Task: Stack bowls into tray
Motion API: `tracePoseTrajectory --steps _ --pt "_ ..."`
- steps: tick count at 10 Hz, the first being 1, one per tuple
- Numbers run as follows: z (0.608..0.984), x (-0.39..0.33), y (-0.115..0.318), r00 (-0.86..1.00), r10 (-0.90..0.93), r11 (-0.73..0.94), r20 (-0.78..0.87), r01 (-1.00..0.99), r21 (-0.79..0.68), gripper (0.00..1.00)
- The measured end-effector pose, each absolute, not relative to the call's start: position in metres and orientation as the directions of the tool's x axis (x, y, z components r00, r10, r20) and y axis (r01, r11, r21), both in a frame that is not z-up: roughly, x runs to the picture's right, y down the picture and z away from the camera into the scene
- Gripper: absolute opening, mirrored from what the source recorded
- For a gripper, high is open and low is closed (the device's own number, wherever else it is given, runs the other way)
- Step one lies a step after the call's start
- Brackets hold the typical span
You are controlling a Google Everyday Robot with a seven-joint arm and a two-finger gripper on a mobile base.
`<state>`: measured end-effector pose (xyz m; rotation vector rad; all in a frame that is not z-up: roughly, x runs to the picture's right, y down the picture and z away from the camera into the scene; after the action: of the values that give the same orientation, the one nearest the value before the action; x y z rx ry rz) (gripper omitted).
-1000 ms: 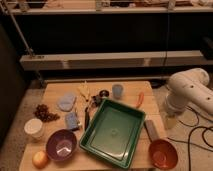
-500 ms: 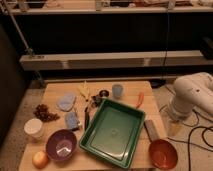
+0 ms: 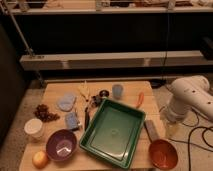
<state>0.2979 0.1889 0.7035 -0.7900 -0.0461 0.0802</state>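
The dark-green tray (image 3: 113, 132) lies in the middle of the wooden table (image 3: 60, 87), with nothing inside it. A purple bowl (image 3: 61, 145) sits at the tray's front left. An orange-red bowl (image 3: 162, 153) sits at its front right, near the table corner. My white arm (image 3: 192, 97) stands off the table's right edge. Its gripper (image 3: 171, 128) hangs down beside that edge, behind the orange-red bowl and apart from it, open and holding nothing.
A white cup (image 3: 34, 128), an orange fruit (image 3: 40, 159), blue packets (image 3: 66, 102), a dark cluster (image 3: 45, 112) and a grey-blue cup (image 3: 117, 91) lie left and behind the tray. A brown block (image 3: 151, 130) lies right of it. Black cables (image 3: 200, 135) trail on the floor.
The arm has drifted slightly to the left and down. Bowls and tray have not moved.
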Motion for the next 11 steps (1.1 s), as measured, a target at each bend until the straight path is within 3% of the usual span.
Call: tracePoseTrajectory --steps 4,11 --pt "0.745 0.299 0.228 0.988 0.151 0.679 0.038 -0.076 -0.73 0.65" --pt "0.749 0.298 0.233 0.986 0.162 0.659 0.048 -0.072 -0.749 0.65"
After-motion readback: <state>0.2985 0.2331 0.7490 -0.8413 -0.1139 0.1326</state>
